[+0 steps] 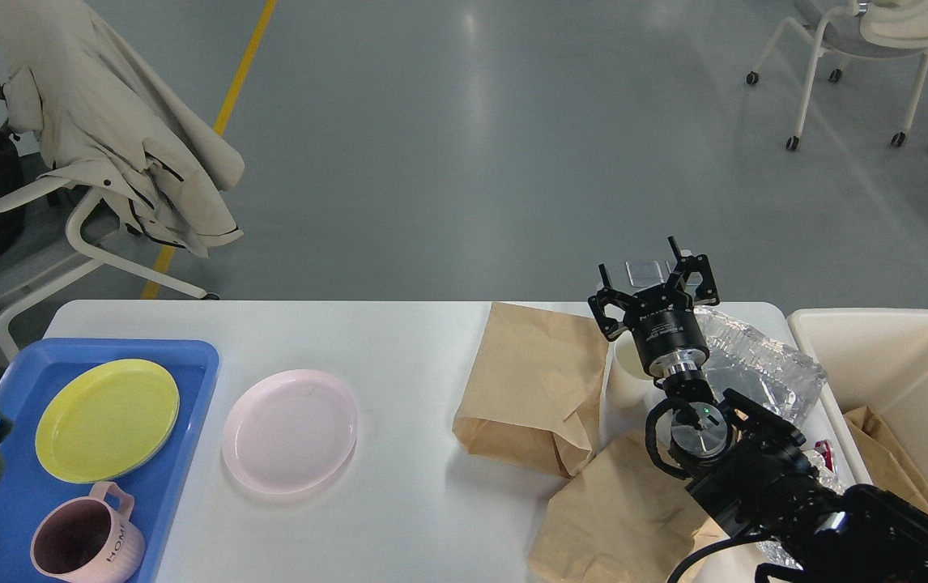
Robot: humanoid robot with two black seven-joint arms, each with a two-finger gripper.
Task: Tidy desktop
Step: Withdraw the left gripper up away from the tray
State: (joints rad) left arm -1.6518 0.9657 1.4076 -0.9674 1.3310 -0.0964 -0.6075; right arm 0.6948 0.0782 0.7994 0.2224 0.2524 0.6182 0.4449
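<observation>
Desktop [399,340] half sorted: dishes by the blue tray [189,356], trash by the beige bin [877,324].
Our right gripper [652,279] hovers spread wide and empty above the paper bag [533,380].

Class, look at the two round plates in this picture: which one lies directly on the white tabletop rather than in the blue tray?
The pale pink round plate lies on the bare white tabletop. The yellow round plate sits inside the blue plastic tray.

Head view, down over desktop [399,340]

Black jointed right arm [764,478], silver wrist ring, green light.
</observation>
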